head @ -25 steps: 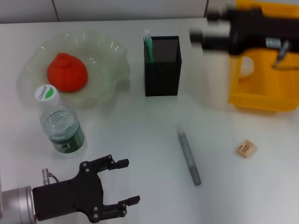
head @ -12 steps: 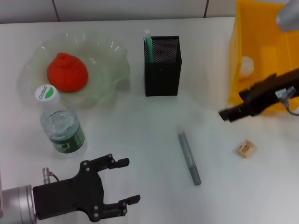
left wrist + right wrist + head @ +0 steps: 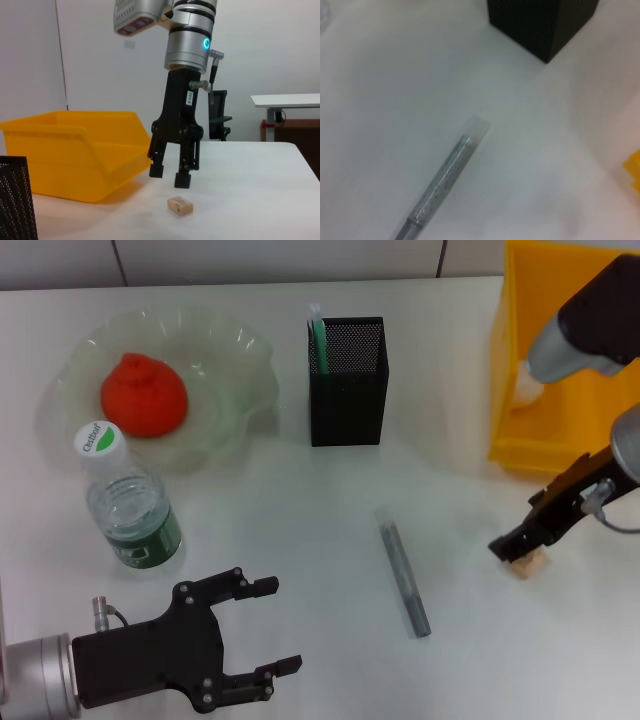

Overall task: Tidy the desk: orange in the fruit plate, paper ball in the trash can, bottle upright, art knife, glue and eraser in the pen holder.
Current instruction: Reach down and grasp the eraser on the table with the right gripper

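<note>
- The eraser [image 3: 180,205] is lying flat on the white desk [image 3: 300,500], near the front right, just in front of the trash can [image 3: 560,370].
- I'm holding the right gripper [image 3: 170,175] right over it; in the left wrist view the fingers are spread and empty, tips hanging just above the block and a little to the bin side, not touching.
- So the eraser is sitting below the claw and slightly off-centre toward me; I judge a small shift plus a straight drop is what the grasp needs.
- Its long axis is running roughly across the gap between the two fingers as seen from the left wrist; I can't tell the exact angle, since the head view hides most of it behind the fingers.
- Right arm is clearly the nearer one. The left gripper [image 3: 262,632] is parked at the front left, fingers spread, holding nothing.
- The art knife [image 3: 404,578] is lying on the desk between the two arms, long axis pointing away from me, well apart from the eraser.
- The pen holder [image 3: 347,380] is standing at the back centre with a green stick already in it.
- The orange [image 3: 144,394] is sitting in the fruit plate [image 3: 240,350]; the bottle [image 3: 128,502] is standing upright just in front of it.
- Something white is showing inside the trash can, likely the paper ball.
- Surface is plain, smooth and flat; open room all round the eraser except the bin wall behind.
</note>
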Robot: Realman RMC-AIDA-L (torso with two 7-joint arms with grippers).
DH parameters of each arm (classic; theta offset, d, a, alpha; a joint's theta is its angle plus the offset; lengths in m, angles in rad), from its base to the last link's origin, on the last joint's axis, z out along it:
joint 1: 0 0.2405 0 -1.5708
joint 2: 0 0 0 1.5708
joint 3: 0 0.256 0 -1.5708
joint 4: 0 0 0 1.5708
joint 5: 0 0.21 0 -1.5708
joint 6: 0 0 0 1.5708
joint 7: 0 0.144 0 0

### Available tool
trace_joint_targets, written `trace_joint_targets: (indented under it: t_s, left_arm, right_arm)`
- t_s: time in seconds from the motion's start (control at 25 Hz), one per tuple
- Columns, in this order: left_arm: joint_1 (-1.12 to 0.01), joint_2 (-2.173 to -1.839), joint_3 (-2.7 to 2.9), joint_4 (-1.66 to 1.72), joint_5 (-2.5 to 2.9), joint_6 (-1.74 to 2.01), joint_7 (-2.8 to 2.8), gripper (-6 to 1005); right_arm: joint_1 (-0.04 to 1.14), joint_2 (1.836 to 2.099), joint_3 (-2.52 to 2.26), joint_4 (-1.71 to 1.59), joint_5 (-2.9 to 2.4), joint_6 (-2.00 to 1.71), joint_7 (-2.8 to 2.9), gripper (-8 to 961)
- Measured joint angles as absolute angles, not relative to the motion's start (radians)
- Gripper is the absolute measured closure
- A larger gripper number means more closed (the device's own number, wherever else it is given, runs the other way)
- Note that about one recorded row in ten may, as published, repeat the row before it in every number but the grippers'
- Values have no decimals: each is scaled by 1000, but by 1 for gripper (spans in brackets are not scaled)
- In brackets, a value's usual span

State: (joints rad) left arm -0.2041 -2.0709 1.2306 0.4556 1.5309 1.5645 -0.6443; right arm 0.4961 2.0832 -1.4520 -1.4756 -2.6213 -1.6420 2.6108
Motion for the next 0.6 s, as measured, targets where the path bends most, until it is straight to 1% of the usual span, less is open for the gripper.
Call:
trace_joint_targets:
  t_s: [0.6]
  left_arm:
    - [-204,-2069,1233,456,1531,1562,-644,224]
  right_arm:
    - [531,2084,-1519,-1338,-2660,-1606,2601,171]
